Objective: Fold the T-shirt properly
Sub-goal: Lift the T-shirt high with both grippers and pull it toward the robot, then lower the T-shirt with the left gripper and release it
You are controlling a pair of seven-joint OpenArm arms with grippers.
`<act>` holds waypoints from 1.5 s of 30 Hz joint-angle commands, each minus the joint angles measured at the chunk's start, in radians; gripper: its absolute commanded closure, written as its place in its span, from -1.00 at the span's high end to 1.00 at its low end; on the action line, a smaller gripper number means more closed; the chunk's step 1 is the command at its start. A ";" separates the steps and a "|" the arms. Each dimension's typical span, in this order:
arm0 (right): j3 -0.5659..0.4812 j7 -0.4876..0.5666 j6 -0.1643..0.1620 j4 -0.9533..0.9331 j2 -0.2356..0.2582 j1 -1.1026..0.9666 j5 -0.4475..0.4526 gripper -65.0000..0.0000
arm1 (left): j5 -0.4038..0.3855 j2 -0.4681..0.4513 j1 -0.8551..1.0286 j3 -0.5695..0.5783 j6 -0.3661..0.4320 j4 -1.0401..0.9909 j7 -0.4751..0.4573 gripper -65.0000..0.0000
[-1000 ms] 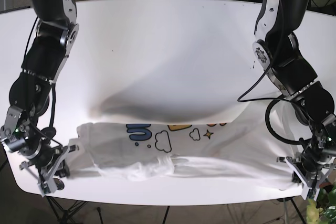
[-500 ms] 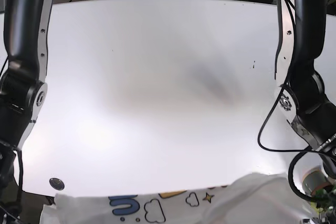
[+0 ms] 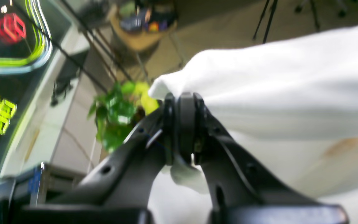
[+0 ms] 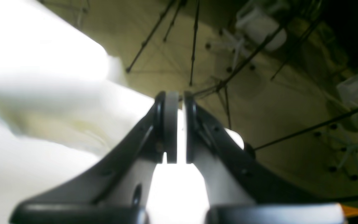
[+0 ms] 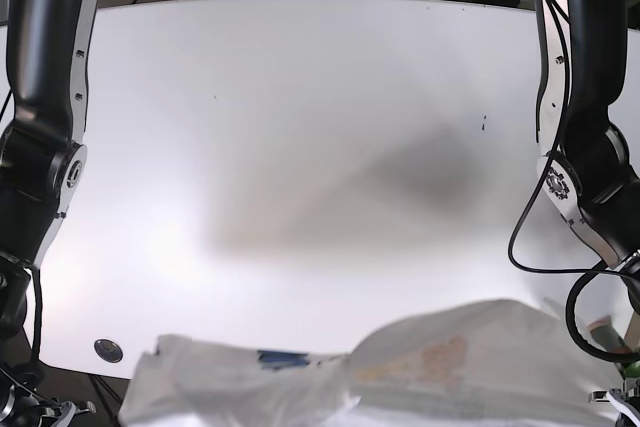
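Lifting step: both arms hold the white cotton T-shirt with a printed front up off the white oval desk, judged as the shake-out or spread before any fold is made.
Right gripper: the black two-fingered right gripper, at 7 o'clock in the base view and below its frame there, has its jaws pressed nearly together on a thin white edge of cloth that runs between them; the shirt fills the wrist view from 9 to 7 o'clock.
Shirt: it hangs in the air at 6 o'clock of the base view, bunched and rumpled, a blue scrap of print at its upper left, clear of most of the desk.
Left gripper: the black two-fingered left gripper, out of sight at 5 o'clock in the base view, pinches a white corner of the shirt, the cloth billowing away toward 2 o'clock.
Background: a green potted plant stands on the floor beyond.
Next move: likely bringing the shirt down onto the desk and opening both grippers to let it go.
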 commanded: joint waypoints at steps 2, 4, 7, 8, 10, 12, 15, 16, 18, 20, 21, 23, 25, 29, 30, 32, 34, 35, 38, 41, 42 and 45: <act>0.002 0.035 -0.003 0.042 0.006 0.041 0.014 -0.93 | -0.016 -0.014 -0.056 0.001 0.007 0.013 -0.031 -1.00; 0.002 0.035 -0.003 0.040 0.006 0.041 0.014 -0.93 | -0.016 -0.014 -0.056 0.001 0.007 0.013 -0.031 -1.00; 0.002 0.035 -0.003 0.040 0.006 0.041 0.014 -0.93 | -0.016 -0.014 -0.056 0.001 0.007 0.013 -0.031 -1.00; 0.002 0.035 -0.003 0.040 0.006 0.041 0.014 -0.93 | -0.016 -0.014 -0.056 0.001 0.007 0.013 -0.031 -1.00; 0.002 0.035 -0.003 0.040 0.006 0.041 0.014 -0.93 | -0.016 -0.014 -0.056 0.001 0.007 0.013 -0.031 -1.00; 0.002 0.035 -0.003 0.040 0.006 0.035 0.014 -0.93 | -0.016 -0.011 -0.056 0.001 0.007 0.016 -0.031 -1.00; 0.004 0.035 -0.003 0.040 0.006 0.019 0.014 -0.93 | -0.016 -0.011 -0.054 0.001 0.007 0.016 -0.030 -1.00; 0.005 0.035 -0.003 0.040 0.006 0.010 0.014 -0.93 | -0.016 -0.011 -0.044 0.001 0.007 0.016 -0.030 -1.00; 0.022 0.035 -0.003 0.040 0.004 -0.010 0.014 -0.93 | -0.016 -0.011 -0.027 0.003 0.007 0.018 -0.030 -1.00; 0.053 0.035 -0.003 0.040 0.002 -0.039 0.014 -0.93 | -0.016 -0.011 -0.021 0.003 0.007 0.018 -0.030 -1.00; 0.062 0.035 -0.003 0.040 -0.002 -0.054 0.014 -0.93 | -0.016 -0.012 -0.021 0.003 0.007 0.018 -0.030 -1.00; 0.071 0.037 -0.003 0.042 -0.019 -0.088 0.014 -0.93 | -0.016 -0.015 -0.008 0.003 0.007 0.018 -0.027 -1.00; 0.071 0.037 -0.004 0.048 -0.025 -0.124 0.014 -0.93 | -0.016 -0.017 0.015 0.003 0.007 0.021 -0.027 -1.00; 0.073 0.041 -0.004 0.112 -0.033 -0.226 0.014 -0.93 | -0.016 -0.029 0.079 0.007 0.007 0.088 -0.025 -1.00; 0.073 0.041 -0.006 0.138 -0.034 -0.252 0.014 -0.93 | -0.016 -0.026 0.107 0.009 0.007 0.113 -0.025 -1.00; 0.073 0.041 -0.007 0.181 -0.056 -0.300 0.012 -0.93 | -0.016 -0.014 0.148 0.012 0.007 0.162 -0.024 -1.00; 0.083 0.041 -0.009 0.213 -0.073 -0.351 0.012 -0.93 | -0.016 0.009 0.168 0.036 0.007 0.199 -0.005 -1.00; 0.096 0.041 -0.009 0.221 -0.080 -0.366 0.011 -0.93 | -0.016 0.017 0.171 0.053 0.007 0.211 0.004 -1.00; 0.139 0.041 -0.009 0.232 -0.106 -0.420 0.012 -0.93 | -0.016 0.055 0.186 0.105 0.007 0.257 0.024 -1.00; 0.177 0.041 -0.009 0.250 -0.126 -0.483 0.012 -0.93 | -0.016 0.101 0.206 0.151 0.007 0.329 0.027 -1.00; 0.183 0.041 -0.009 0.253 -0.129 -0.496 0.012 -0.93 | -0.014 0.113 0.209 0.162 0.007 0.340 0.027 -1.00; 0.189 0.043 -0.009 0.261 -0.146 -0.539 0.012 -0.93 | -0.014 0.152 0.211 0.204 0.007 0.354 0.027 -1.00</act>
